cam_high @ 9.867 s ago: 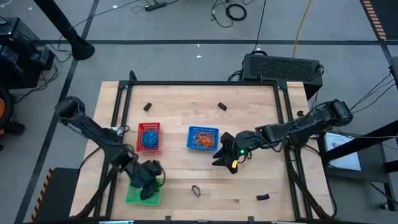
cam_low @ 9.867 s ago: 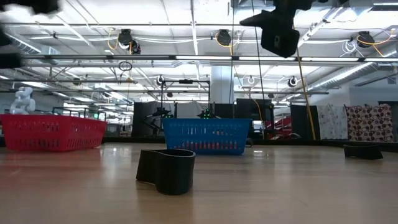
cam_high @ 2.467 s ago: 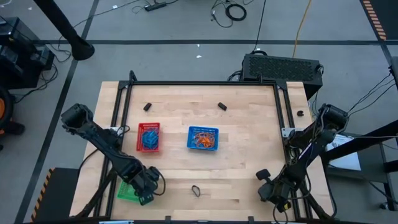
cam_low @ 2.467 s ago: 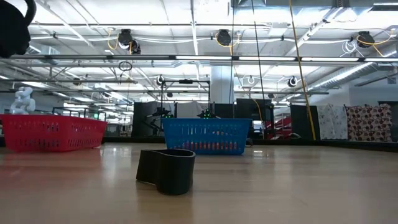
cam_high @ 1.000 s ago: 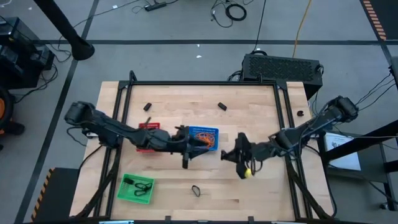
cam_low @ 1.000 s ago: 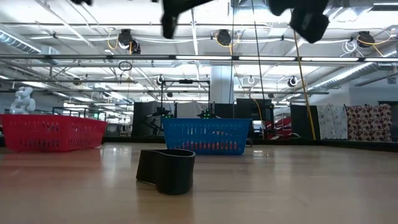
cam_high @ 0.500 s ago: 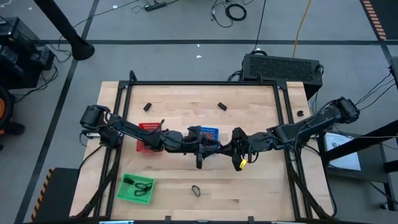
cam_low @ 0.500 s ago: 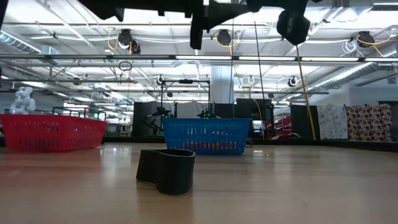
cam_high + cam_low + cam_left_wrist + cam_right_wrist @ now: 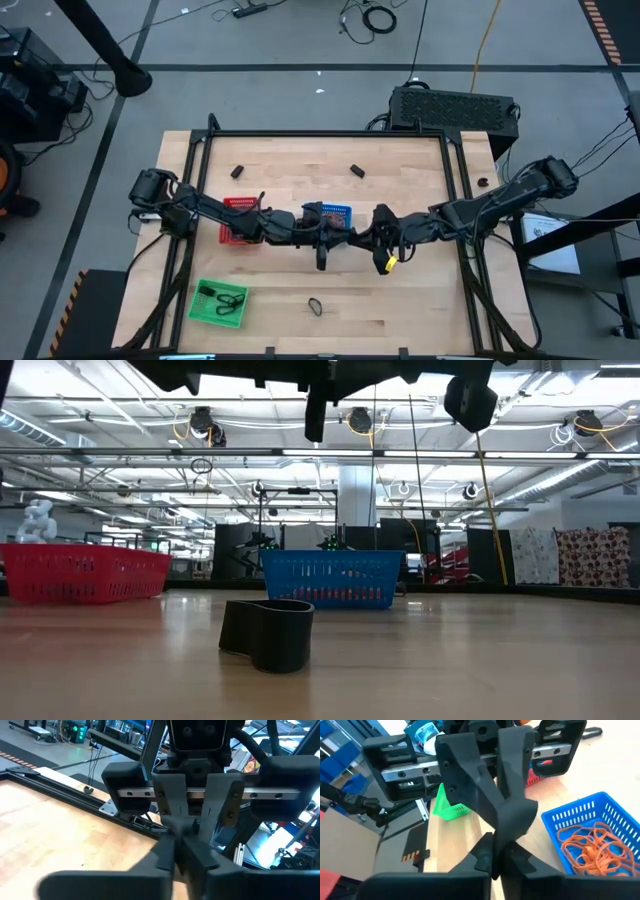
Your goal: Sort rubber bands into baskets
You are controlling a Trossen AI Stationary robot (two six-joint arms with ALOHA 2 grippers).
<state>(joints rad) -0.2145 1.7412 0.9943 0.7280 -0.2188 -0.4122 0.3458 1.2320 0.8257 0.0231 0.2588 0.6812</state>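
Wooden desk (image 9: 400, 300) is carrying three baskets: red (image 9: 238, 207), blue (image 9: 335, 212) holding orange rubber bands (image 9: 590, 845), green (image 9: 218, 303) holding black ones. Both arms are meeting beside the blue basket, left pincer (image 9: 322, 250) and right pincer (image 9: 381, 238) each pressed together, fingertips touching. A black band (image 9: 315, 306) is lying loose near the front edge.

left arm (image 9: 215, 212): dark, jointed, with a rounded black shoulder housing and black cables along it
right arm (image 9: 480, 208): dark, slim links, a bulky round joint at its base, cables trailing off
right wrist marking (image 9: 390, 263): small yellow patch
left gripper (image 9: 490, 775): black angular fingers on a silver rail with small screws
right gripper (image 9: 200, 812): grey-black flat fingers, silver screwed rail, boxy black housing
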